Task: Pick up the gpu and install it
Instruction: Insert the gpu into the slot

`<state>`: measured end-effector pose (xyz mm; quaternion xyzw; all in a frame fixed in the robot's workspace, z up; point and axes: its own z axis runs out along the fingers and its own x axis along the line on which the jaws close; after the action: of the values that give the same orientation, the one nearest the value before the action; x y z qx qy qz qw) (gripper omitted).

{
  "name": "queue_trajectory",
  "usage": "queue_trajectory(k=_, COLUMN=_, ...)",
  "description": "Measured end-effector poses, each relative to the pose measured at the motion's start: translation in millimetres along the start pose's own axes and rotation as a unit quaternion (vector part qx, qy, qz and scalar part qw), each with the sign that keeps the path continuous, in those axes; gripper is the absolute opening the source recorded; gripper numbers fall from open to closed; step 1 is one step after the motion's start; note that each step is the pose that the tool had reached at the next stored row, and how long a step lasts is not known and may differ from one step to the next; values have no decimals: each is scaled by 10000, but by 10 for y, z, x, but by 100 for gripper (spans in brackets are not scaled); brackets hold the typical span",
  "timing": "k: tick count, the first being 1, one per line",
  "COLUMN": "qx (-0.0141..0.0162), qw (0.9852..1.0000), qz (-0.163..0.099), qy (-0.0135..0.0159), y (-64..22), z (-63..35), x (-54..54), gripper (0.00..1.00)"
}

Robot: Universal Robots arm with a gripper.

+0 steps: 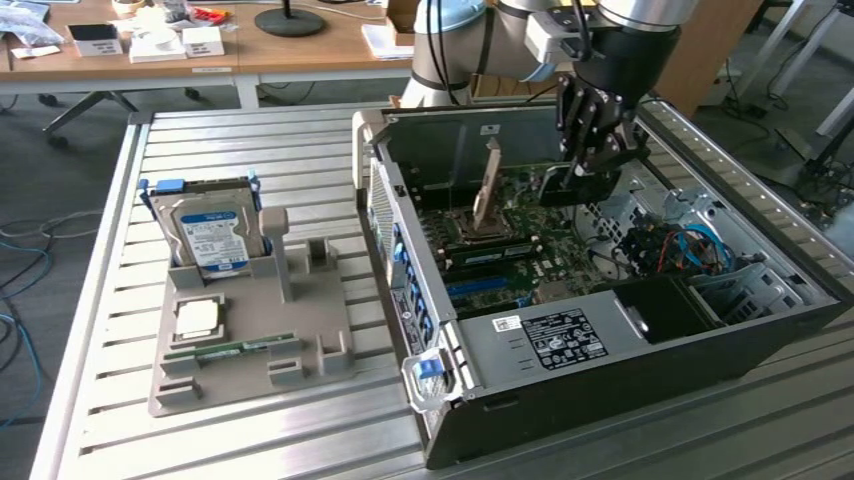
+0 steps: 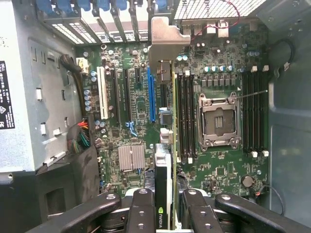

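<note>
Looking along the wrist view, we see the gpu (image 2: 163, 187) edge-on, clamped between the fingers (image 2: 142, 211), which press on both its faces. Its silver bracket (image 2: 167, 41) points toward the blue slot tabs (image 2: 104, 6). The card sits over the motherboard (image 2: 136, 102) beside the blue slot (image 2: 152, 94), inside the open computer case (image 1: 747, 335); we cannot tell whether it touches the board. On the worktop (image 1: 267, 150) beside the case, a hard drive (image 1: 211, 235) stands in a grey holder (image 1: 314, 320).
</note>
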<state>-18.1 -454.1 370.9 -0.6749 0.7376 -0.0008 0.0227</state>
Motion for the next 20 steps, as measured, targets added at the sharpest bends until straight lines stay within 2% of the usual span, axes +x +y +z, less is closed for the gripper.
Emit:
queue_trajectory(k=7, qx=0, qw=10000, qz=0, qy=0, y=47, z=-2, x=4, gripper=27)
queue_trajectory(k=20, qx=0, qw=10000, qz=-1, qy=0, y=48, z=30, x=5, gripper=27)
